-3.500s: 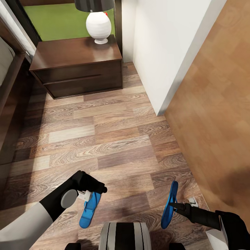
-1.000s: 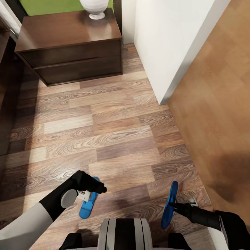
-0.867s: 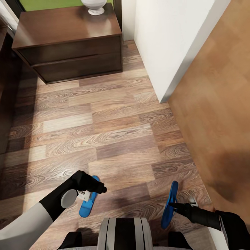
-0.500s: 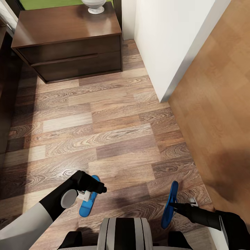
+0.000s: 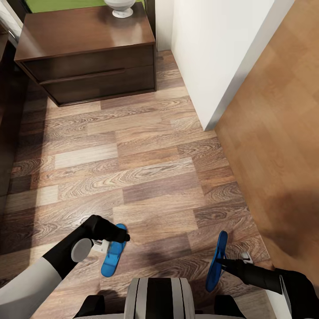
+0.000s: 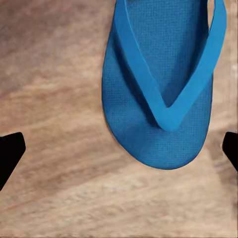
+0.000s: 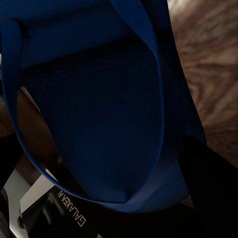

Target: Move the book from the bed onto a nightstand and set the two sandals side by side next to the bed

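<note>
The step in hand looks like setting down the sandals. The left sandal [image 5: 113, 251] lies flat on the floor [image 5: 133, 177] at about 7 o'clock in the head view. The left gripper [image 5: 110, 240] hovers over it with fingers spread wide and holding nothing; the left wrist view shows its strap [image 6: 163, 99] up and fingertips [image 6: 10, 151] well apart.

The right sandal [image 5: 216, 261], at 5 o'clock, is tilted on edge, pinched by the right gripper [image 5: 223, 262] with fingers closed on it.

The next move likely calls for bringing the right sandal over beside the left, laying it flat and parallel, then releasing.

The floor is grey-brown wood plank. A nightstand [image 5: 86, 57] stands at 11 o'clock with a lamp base [image 5: 118, 7] on top. A white wall corner [image 5: 208, 57] juts in at 1 o'clock, with an upright orange-brown wood panel beyond.
</note>
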Tool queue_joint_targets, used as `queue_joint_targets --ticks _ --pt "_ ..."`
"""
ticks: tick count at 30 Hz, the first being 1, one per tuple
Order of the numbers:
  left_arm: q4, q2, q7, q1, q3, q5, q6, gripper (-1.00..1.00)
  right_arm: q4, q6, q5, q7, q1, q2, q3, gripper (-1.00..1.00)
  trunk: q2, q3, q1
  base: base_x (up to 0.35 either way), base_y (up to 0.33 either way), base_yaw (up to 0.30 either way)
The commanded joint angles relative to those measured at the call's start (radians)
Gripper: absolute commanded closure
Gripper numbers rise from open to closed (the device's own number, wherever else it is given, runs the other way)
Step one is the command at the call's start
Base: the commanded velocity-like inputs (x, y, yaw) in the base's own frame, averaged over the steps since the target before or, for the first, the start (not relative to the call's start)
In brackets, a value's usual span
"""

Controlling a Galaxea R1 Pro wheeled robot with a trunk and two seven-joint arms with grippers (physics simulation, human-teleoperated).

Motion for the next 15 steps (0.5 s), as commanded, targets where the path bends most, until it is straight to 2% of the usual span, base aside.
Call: queue_joint_targets --ticks 1,6,15 --pt "-0.001 0.006 -0.01 -0.001 0.004 0.009 -0.001 -1.0 -0.001 0.01 0.01 0.01 -0.001 0.001 -0.004 1.0 0.0 -0.001 0.0 0.0 0.0 0.0" --pt "-0.003 0.019 -0.01 -0.001 0.016 0.009 -0.001 -1.0 -0.001 0.01 0.01 0.01 -0.001 0.001 -0.004 1.0 0.0 -0.001 0.0 0.0 0.0 0.0" --pt "-0.001 0.02 -0.009 -0.001 0.018 0.008 -0.001 -1.0 -0.001 0.01 0.01 0.01 -0.001 0.001 -0.004 1.0 0.0 -0.001 0.0 0.0 0.0 0.0"
